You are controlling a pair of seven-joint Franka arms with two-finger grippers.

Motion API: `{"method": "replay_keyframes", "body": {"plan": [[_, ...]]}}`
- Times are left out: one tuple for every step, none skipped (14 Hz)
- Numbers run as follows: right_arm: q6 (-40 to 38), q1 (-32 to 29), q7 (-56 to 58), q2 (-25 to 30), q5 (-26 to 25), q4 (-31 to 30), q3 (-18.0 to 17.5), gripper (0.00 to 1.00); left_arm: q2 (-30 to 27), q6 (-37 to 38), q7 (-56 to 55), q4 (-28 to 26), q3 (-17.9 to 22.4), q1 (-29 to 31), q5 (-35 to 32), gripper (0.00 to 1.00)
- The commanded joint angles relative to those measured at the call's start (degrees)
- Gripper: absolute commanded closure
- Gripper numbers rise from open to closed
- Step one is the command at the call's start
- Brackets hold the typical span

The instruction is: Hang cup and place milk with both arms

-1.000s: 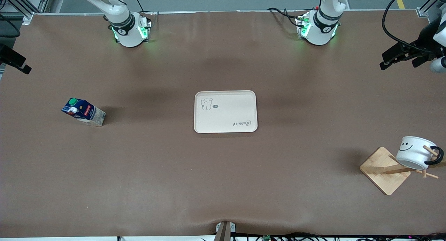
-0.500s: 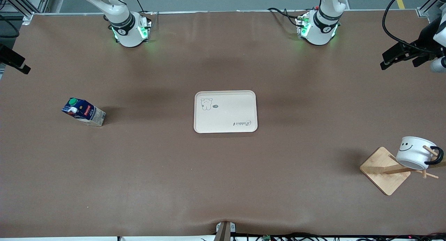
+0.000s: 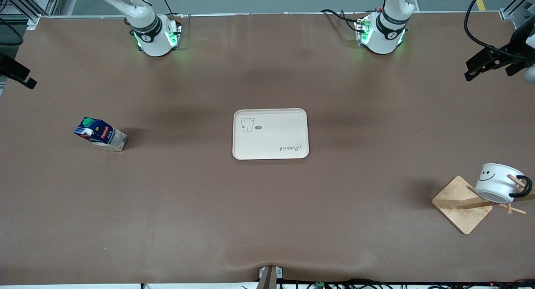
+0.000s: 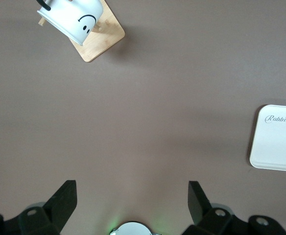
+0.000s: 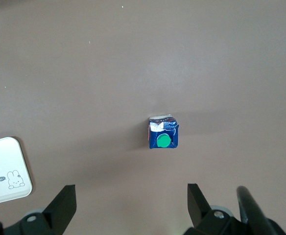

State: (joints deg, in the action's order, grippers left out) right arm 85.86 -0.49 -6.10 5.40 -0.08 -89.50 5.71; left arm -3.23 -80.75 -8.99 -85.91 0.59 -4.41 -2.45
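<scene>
Glossy cup (image 3: 497, 182) hung; boxy milk (image 3: 100, 134) upright.

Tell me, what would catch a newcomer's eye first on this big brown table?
Probably the white cup with its smiley face, hanging by its black handle on a wooden rack at the left arm's end of the table. Next, the pale tray lying bare in the middle, and the small blue milk carton with a green cap standing alone toward the right arm's end. The left gripper and right gripper both hang open, high above the table.
</scene>
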Motion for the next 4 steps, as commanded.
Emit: {"method": "replay_keyframes", "body": {"plan": [[-0.5, -0.5, -0.7, -0.2, -0.5, 0.6, -0.3, 0.0, -0.6, 1.3, 0.8, 1.4, -0.1, 0.5, -0.3, 0.0], [-0.5, -0.5, -0.7, -0.2, -0.5, 0.6, -0.3, 0.0, -0.6, 1.6, 0.8, 1.8, -0.1, 0.5, -0.2, 0.0], [-0.5, -0.5, -0.7, -0.2, -0.5, 0.6, -0.3, 0.0, -0.6, 1.8, 0.8, 1.9, 0.0, 0.5, -0.2, 0.0], [-0.5, -0.6, -0.7, -0.2, -0.5, 0.6, -0.3, 0.0, -0.6, 1.9, 0.8, 1.9, 0.0, 0.5, -0.3, 0.0]]}}
